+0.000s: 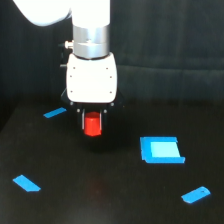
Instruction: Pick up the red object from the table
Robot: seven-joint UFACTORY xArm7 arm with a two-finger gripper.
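One gripper (93, 122) at centre frame clasps the single red object (92, 125) above the black table (100, 200), where four blue pieces lie: three flat slivers and one square patch (161, 150)

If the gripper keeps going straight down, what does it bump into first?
Probably the bare black table. The gripper points straight down, holding the red object, and nothing else appears beneath it, though depth is hard to judge.

Four flat blue pieces (161, 150), black backdrop (170, 45)
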